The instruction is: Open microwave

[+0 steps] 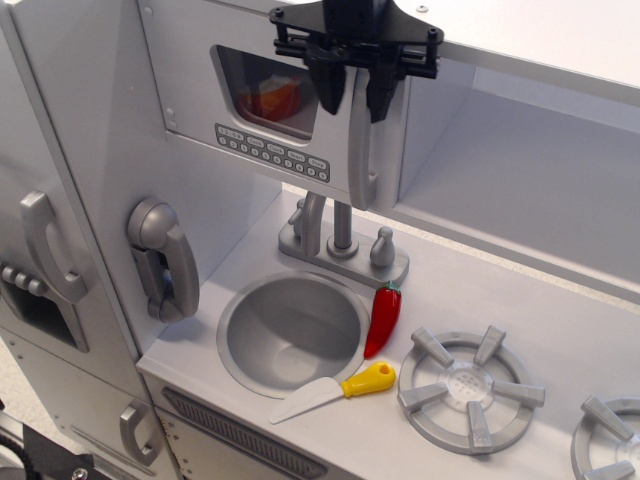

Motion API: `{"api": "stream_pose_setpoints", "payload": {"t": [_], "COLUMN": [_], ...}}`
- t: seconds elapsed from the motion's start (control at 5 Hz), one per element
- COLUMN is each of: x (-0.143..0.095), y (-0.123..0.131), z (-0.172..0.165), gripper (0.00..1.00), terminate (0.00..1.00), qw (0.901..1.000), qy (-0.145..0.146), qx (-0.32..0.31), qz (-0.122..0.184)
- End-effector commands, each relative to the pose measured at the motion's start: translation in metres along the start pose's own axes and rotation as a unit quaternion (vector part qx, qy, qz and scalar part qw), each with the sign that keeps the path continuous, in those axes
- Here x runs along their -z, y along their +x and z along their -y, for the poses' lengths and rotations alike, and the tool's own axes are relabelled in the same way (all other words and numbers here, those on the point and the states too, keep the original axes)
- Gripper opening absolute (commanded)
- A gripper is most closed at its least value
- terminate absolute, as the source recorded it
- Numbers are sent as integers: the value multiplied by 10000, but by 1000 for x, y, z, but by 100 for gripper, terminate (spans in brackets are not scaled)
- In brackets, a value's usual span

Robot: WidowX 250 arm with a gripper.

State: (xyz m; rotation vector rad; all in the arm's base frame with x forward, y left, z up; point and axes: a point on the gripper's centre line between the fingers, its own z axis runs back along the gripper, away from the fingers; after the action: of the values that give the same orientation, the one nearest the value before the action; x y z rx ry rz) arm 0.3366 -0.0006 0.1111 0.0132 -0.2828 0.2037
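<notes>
So the black pincer (pixel 354 88) is up at the top of the microwave (pixel 270 110), which sits in the upper cabinet right above the faucet (pixel 335 235). Its two fingers straddle the top of the tall vertical handle (pixel 362 135), one on each side, pretty much closed in on it, looks like it's grasping the handle. The door looks flush with the cabinet, with something orange-red visible behind the clear window (pixel 268 95) and a row of little buttons (pixel 272 152) underneath. Down on the tabletop (pixel 520 320) there's a round sink (pixel 292 333), a red chili pepper (pixel 383 319) beside it, and a yellow-handled toy knife (pixel 335 390) near the burner (pixel 470 388). Grey wall phone (pixel 163 258) hangs off to the left.
</notes>
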Motion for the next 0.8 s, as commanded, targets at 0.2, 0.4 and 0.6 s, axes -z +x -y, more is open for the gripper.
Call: {"api": "stream_pose_setpoints", "payload": {"t": [0.2, 0.4, 0.6], "x": [-16, -29, -46], "y": [-22, -49, -69], "z": [-9, -17, -27], "gripper": [0, 0, 100], "terminate": [0, 0, 0], "qw": [9981, 9963, 9957], "qy": [-144, -62, 217], "qx": [351, 671, 866], "qz": [476, 531, 235]}}
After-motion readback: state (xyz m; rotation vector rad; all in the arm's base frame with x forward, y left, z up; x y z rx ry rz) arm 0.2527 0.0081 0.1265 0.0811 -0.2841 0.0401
